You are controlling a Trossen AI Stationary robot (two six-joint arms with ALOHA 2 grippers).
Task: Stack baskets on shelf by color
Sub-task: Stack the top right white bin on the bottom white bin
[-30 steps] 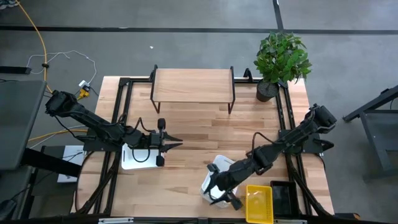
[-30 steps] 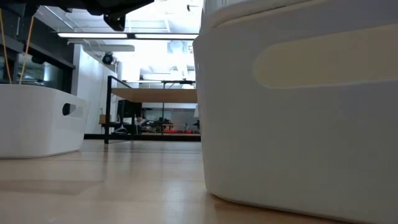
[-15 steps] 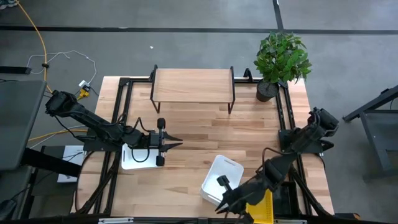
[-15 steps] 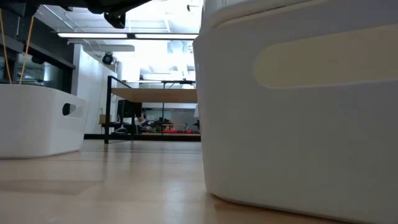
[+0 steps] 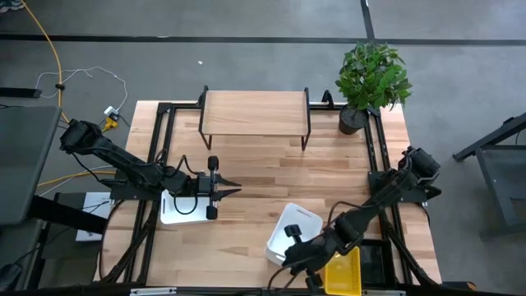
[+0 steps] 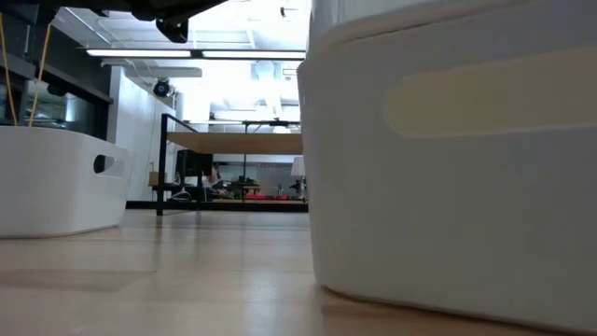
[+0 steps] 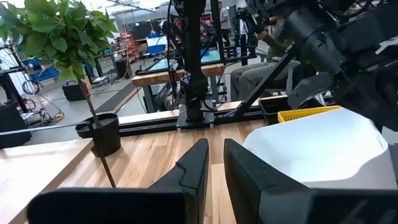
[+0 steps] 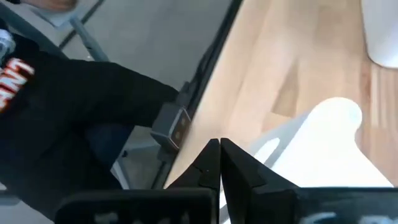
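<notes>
- The right gripper [image 5: 297, 256] is hanging low in the high view, right of centre, over the near edge of the table [image 5: 246, 164]; its arm is stretching up toward the right edge of the frame.
- Its jaws are standing almost together with only a thin slit between them, as the right wrist view shows; whether anything is sitting between the fingers [image 8: 205, 168] cannot be told.
- A white basket [image 5: 292, 232] is lying on the table just above and left of that gripper in the high view; whether the gripper is touching it cannot be told.
- A yellow basket [image 5: 343, 271] is sitting at the bottom of the high view, just right of the right gripper and partly under its arm.
- The left gripper [image 5: 215, 191] is waiting at centre left of the high view, pointing right, its jaws showing a narrow gap in the left wrist view and holding nothing.
- A second white basket [image 5: 179, 210] is resting on the table under the left arm, at the table's left edge.
- The shelf [image 5: 255, 113] is standing at the upper centre of the high view with a bare wooden top, well apart from all three baskets.
- A potted plant [image 5: 370, 80] is sitting at the upper right, beside the shelf.
- In the low view the near white basket is filling the right half of the frame, and the other is showing at the left edge.
- A person in dark clothing [image 8: 68, 118] is filling the left of the right wrist view, beyond the table edge.
</notes>
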